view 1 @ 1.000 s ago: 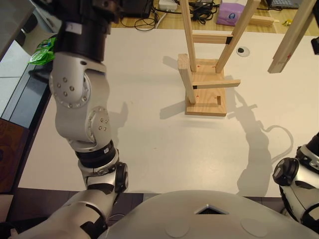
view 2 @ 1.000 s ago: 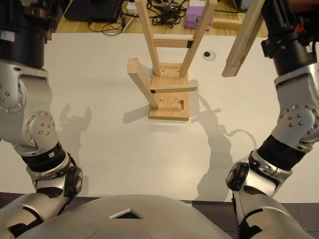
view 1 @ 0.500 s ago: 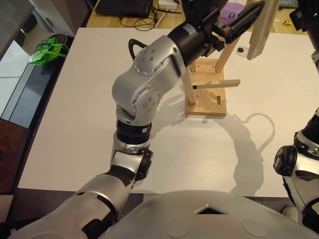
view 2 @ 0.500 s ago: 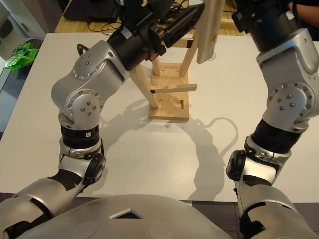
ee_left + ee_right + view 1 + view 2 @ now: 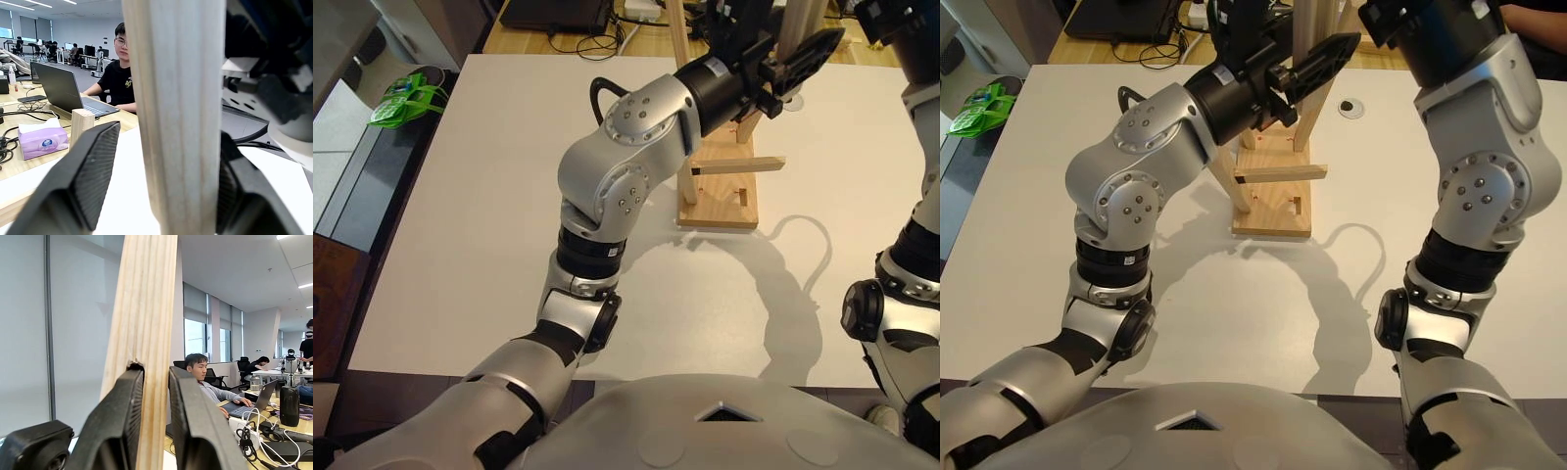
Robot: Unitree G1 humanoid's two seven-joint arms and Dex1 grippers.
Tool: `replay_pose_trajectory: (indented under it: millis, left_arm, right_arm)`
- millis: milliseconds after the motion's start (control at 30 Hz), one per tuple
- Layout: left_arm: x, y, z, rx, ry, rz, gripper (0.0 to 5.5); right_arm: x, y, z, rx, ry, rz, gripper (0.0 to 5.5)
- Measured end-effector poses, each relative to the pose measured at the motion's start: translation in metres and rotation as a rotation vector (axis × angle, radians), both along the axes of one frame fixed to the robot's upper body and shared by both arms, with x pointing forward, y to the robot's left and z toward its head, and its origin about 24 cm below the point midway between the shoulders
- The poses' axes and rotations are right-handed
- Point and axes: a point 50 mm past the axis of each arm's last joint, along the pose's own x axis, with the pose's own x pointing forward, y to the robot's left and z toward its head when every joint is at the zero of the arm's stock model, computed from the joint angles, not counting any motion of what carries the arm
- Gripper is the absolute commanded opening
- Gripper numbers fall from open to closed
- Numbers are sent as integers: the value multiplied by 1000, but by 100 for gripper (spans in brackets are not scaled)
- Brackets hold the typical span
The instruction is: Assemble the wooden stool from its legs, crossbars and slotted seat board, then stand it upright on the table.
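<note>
Right end effector (image 5: 154, 369) clamps the loose leg (image 5: 146, 293) above the seat board (image 5: 720, 211). Left end effector (image 5: 168, 137) gapes astride it. Closing off-centre could wrench it loose.

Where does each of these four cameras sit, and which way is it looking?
Left eye view: on the head, facing forward and down over the white table and half-built wooden stool; left arm and right arm show.
Right eye view: beside it, same scene.
Left wrist view: on the left wrist, looking along the open left gripper, fingers flanking a pale wooden stool leg.
Right wrist view: on the right wrist, looking along the right gripper, shut on that leg.
Shared: both wrist views show that leg.
</note>
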Motion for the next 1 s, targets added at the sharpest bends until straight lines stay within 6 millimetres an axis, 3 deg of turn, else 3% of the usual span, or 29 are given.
replay_pose_trajectory:
  millis: [200, 600, 633, 1000]
  left_arm:
    - [-1, 2, 4, -6, -5, -3, 130]
    - [-4, 11, 7, 32, -44, -23, 124]
    - [-4, 12, 7, 35, -45, -23, 124]
    - [-6, 16, 7, 69, -50, -98, 106]
  right_arm:
    - [-1, 4, -1, -21, -21, -3, 68]
    - [-4, 11, -1, -39, -65, 18, 68]
    - [-4, 11, -1, -40, -64, 19, 106]
    - [-2, -19, -1, -50, -6, 78, 300]
